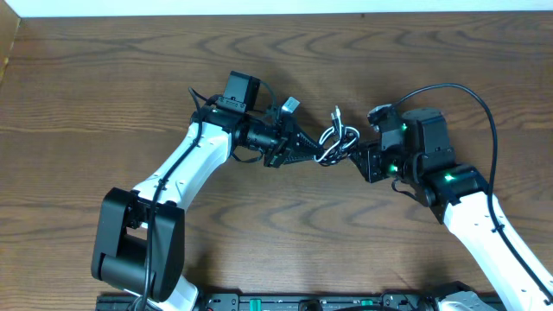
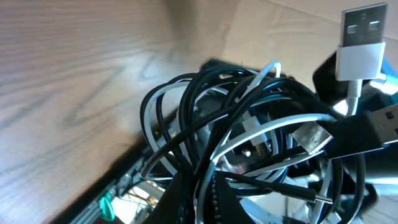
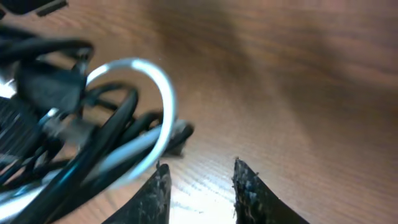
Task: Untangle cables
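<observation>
Left wrist view had the left gripper (image 2: 207,200) at the bottom edge, its black fingers (image 2: 180,202) close together with a strip of raised dots along one inner face, pinched on strands of the cables (image 2: 249,140). The cables were a tight knot of thin, glossy black and white cords looped round one another. A white USB plug (image 2: 360,46) stood up from the knot at the top right, its metal shell showing two square holes, and a silver plug end (image 2: 311,137) lay slanted across the loops. From the right wrist, the right gripper (image 3: 200,193) stood parted over bare wood, holding nothing. Its two dark, rough-edged fingertips (image 3: 155,196) were just beside one white loop of the bundle. Overhead, the knot hung in the air between the two grippers, above the brown wood-grain table (image 1: 104,95) — broad, wavy grain, faintly shiny.
</observation>
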Robot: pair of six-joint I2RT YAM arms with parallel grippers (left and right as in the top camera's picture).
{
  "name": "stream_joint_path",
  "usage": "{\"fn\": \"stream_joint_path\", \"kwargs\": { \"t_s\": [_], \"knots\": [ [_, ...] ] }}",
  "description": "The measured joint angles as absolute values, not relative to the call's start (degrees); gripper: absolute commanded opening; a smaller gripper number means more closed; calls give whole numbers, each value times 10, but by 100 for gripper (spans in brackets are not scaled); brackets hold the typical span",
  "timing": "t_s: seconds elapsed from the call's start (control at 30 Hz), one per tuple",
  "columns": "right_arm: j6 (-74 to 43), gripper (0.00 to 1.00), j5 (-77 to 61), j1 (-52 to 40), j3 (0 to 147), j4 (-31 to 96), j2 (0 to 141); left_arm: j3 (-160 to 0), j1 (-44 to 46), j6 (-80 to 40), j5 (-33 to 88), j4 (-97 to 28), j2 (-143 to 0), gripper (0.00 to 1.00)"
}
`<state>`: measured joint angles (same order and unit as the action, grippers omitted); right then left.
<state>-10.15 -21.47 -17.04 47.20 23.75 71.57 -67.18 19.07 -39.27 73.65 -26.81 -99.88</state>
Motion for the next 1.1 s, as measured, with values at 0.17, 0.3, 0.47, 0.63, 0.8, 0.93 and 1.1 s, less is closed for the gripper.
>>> {"fn": "stream_joint_path", "kwargs": {
  "t_s": [0.17,0.3,0.47,0.63,0.8,0.93,1.1],
  "knots": [
    [-69,46,-273,-171,472,222,716,-672,191,-393,756,-268,-999,7],
    [-38,30,-317,-170,472,213,716,-672,191,-393,764,-268,-999,7],
    [-26,1,-306,-169,472,198,716,-672,191,-393,778,-268,-999,7],
    [-67,1,-298,-168,472,232,716,-672,190,-392,771,-255,-999,7],
    [-102,7,-344,-168,472,307,716,-672,189,-393,746,-222,-999,7],
    [-112,13,-396,-168,472,371,716,-672,189,-394,741,-203,-999,7],
    [-120,39,-385,-168,472,406,716,-672,188,-396,733,-203,-999,8]
  ]
}}
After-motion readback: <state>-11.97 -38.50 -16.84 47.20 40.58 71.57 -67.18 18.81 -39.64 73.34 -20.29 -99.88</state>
